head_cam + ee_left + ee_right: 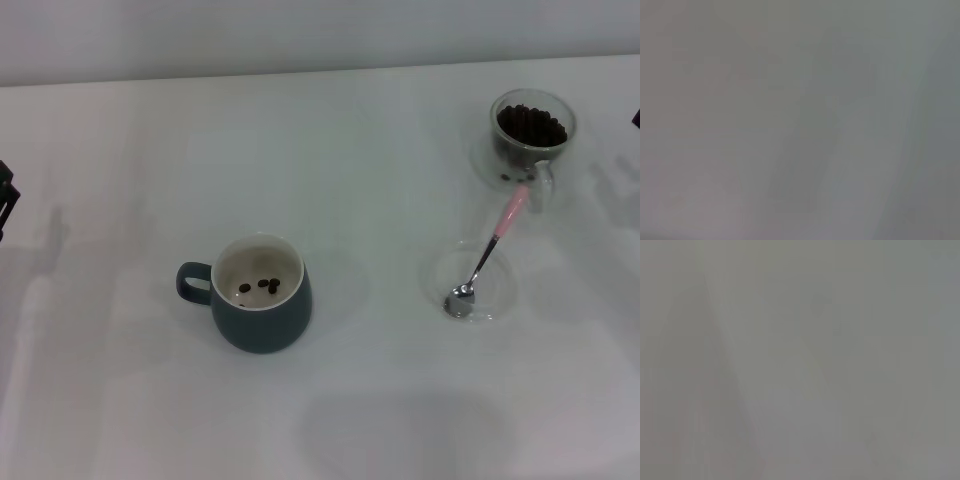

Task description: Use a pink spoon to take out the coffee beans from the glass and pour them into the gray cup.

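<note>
The gray cup (262, 322) stands left of the table's middle in the head view, handle to the left, with a few coffee beans (266, 286) on its cream bottom. At the far right the glass (531, 148) is full of dark coffee beans (532, 125). The pink spoon (490, 255) lies in front of the glass, its metal bowl resting in a flat clear dish (503, 300) and its pink handle end pointing toward the glass. No gripper holds it. My left gripper (5, 200) shows only as a dark piece at the left edge. My right gripper (636, 118) barely shows at the right edge. Both are far from the objects.
The white table (380, 420) runs back to a pale wall at the far edge. Both wrist views show only a blank grey surface with faint shadows.
</note>
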Motion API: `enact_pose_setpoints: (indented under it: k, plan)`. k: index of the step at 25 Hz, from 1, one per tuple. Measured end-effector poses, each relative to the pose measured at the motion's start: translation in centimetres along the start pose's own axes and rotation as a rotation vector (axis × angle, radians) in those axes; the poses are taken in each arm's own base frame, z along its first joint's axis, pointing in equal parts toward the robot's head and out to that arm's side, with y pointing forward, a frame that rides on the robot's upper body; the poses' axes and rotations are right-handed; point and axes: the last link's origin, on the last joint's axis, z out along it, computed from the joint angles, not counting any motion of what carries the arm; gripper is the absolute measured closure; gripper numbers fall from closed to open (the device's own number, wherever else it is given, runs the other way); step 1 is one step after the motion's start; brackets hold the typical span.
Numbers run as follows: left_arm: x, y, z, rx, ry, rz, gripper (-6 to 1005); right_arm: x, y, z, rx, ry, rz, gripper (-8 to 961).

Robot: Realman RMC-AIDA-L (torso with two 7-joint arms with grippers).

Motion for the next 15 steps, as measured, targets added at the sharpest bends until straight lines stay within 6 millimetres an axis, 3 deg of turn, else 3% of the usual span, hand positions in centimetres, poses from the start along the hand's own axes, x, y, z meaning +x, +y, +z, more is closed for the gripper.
enact_pose_setpoints:
  k: [8,15]
  plan:
    - [-0.3,-0.1,-0.4,0.002,-0.012,-0.001,119,1.6,-0.1,0.2,0.182,-0.043,-0.259,506]
    - [-0.4,0.0,-0.5,0.000,-0.014,-0.006,120,2.0,-0.3,0.4,0.243,-0.045,-0.264,255]
